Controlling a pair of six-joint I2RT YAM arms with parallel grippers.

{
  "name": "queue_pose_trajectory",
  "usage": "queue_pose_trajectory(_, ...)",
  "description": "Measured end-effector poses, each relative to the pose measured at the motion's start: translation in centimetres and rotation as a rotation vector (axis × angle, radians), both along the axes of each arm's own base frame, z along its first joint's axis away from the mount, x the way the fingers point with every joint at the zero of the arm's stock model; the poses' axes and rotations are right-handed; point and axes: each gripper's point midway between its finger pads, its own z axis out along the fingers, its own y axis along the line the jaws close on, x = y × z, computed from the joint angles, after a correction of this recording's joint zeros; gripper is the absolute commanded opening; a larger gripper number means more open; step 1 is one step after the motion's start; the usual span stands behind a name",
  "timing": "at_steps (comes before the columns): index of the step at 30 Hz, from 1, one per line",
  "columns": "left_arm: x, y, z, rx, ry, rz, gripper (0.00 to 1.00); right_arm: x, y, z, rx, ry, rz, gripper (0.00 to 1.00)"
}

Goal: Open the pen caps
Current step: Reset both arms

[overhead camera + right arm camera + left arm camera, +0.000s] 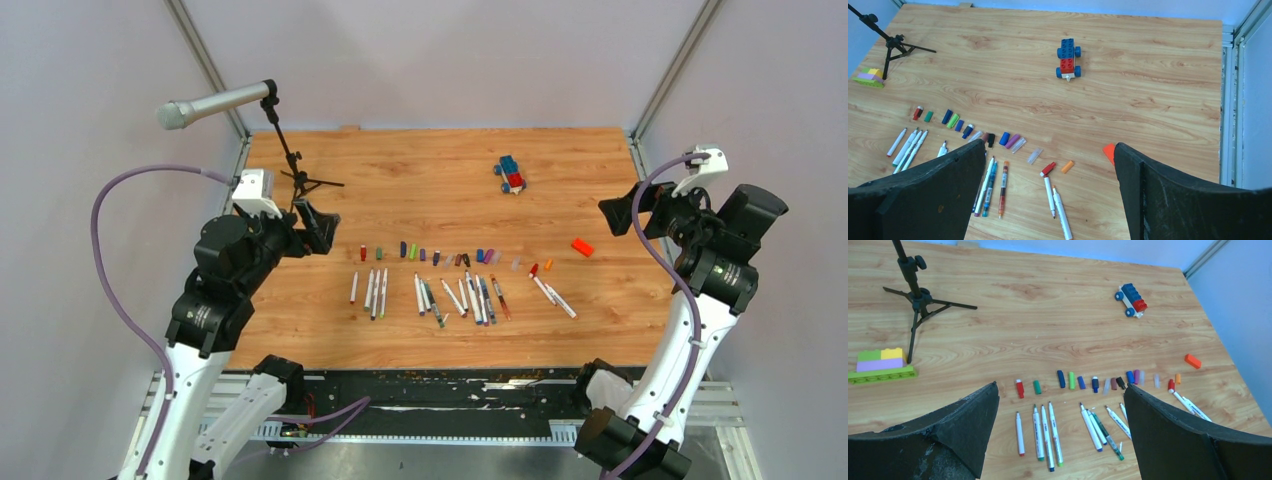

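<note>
The left gripper point(316, 226) has its jaws spread wide with nothing between them. It hangs above the left side of the table point(440, 160), pointing in toward the middle. The right gripper point(622, 214) is spread just as wide and is also empty, above the right side and facing inward. Both are well apart from the pens and caps.

Just beyond the left gripper stands a tripod point(300, 178) carrying a mic point(214, 104) on a slanted boom, its legs near the fingers. Further left, in the left wrist view, lies a brick stack point(882, 365) of green, yellow and purple, and one tripod leg ends just beside it. An orange block point(582, 247) lies between the right gripper and the right end of the cap row.

The caps point(403, 249) lie in a loose row across the middle of the table. Red and green are at the left end, then blues, a light green, dark and purple ones and a few pale ones, with an orange one at the right end.

The pens point(421, 295) lie just on the arms' side of that row, mostly pointing toward it. On the left are a single one and a tight group of three. In the middle is a crowded, tilted bunch with some overlapping, and on the right is an angled pair.

A red cap point(1048, 168) sits at the tip of one of that pair, and I cannot tell whether it is on the pen or only touching it. A toy car point(511, 175) stands toward the far side, well apart from everything else
</note>
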Motion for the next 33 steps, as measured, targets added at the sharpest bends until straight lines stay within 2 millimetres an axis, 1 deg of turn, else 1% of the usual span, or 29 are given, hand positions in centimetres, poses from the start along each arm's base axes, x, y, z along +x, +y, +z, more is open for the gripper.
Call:
queue_pose_trajectory(8,0.0,0.1,-0.6,0.006,0.007,0.002,1.0,0.0,-0.1,-0.2,0.011,0.009,-0.007,1.0)
queue_pose_trajectory(16,0.2,0.1,-1.6,0.012,0.024,0.004,1.0,0.2,-0.2,-0.5,0.018,0.021,-0.015,1.0)
queue_pose_trajectory(30,0.2,0.1,-1.7,0.014,0.024,0.008,1.0,0.2,-0.3,-0.6,0.02,0.024,-0.02,1.0)
queue_pose_trajectory(33,0.2,0.1,-1.7,0.014,0.024,0.008,1.0,0.2,-0.4,-0.8,0.022,0.029,-0.024,1.0)
